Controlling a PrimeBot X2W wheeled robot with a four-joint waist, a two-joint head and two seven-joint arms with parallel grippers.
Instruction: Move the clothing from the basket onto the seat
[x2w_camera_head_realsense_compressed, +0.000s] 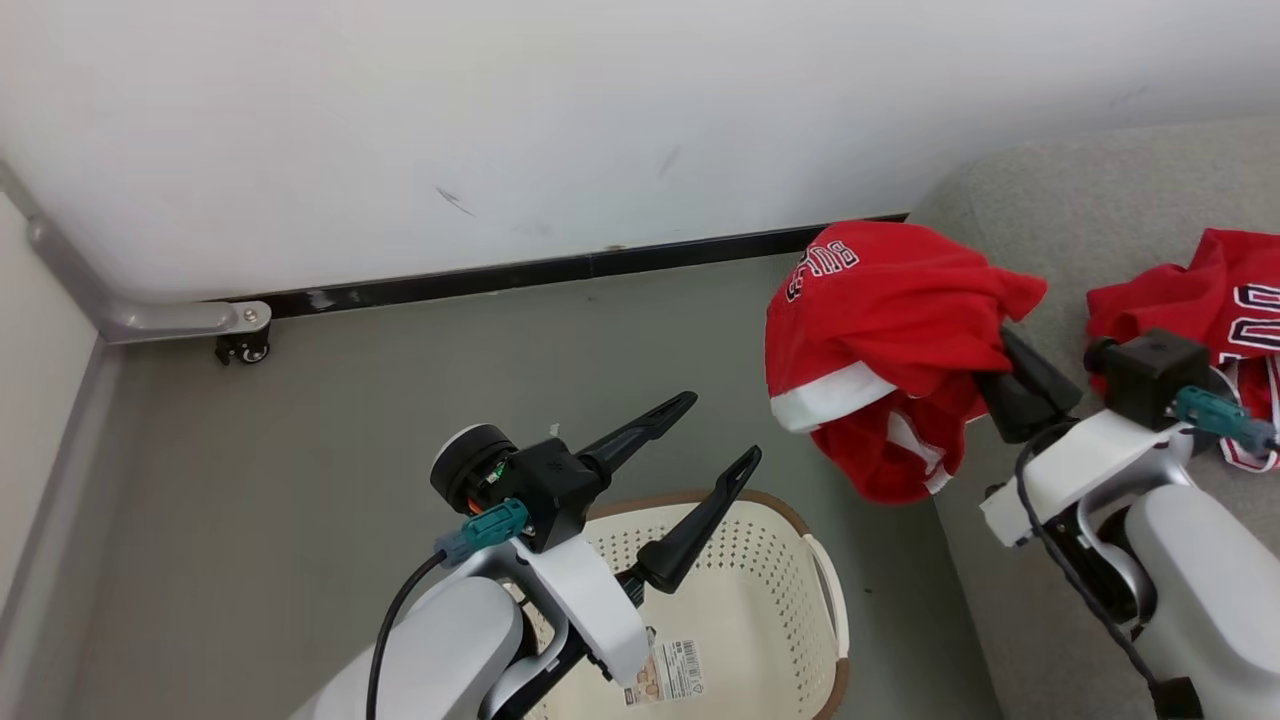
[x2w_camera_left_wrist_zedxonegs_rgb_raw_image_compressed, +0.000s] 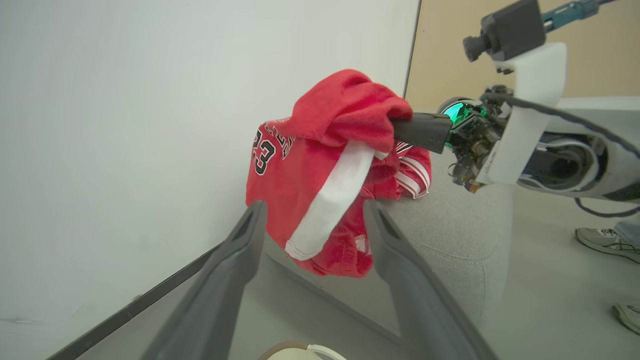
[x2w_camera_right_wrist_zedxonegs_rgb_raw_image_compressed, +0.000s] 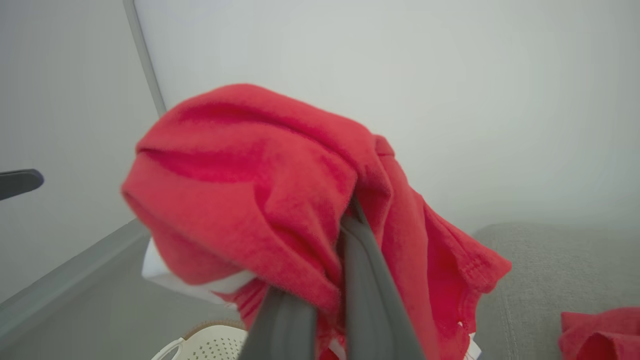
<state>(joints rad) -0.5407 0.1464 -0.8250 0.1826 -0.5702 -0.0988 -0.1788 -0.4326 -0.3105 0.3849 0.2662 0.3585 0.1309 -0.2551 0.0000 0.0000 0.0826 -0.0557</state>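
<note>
Grips garment (x2w_camera_head_realsense_compressed: 880, 320) in right jaws, 2 o'clock from basket (x2w_camera_head_realsense_compressed: 770, 590), for transfer to seat (x2w_camera_head_realsense_compressed: 1100, 200); holds left jaws open, empty.

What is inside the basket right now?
The basket holds a paper label on its perforated floor, nothing else where visible. The left arm covers its near left part.
</note>
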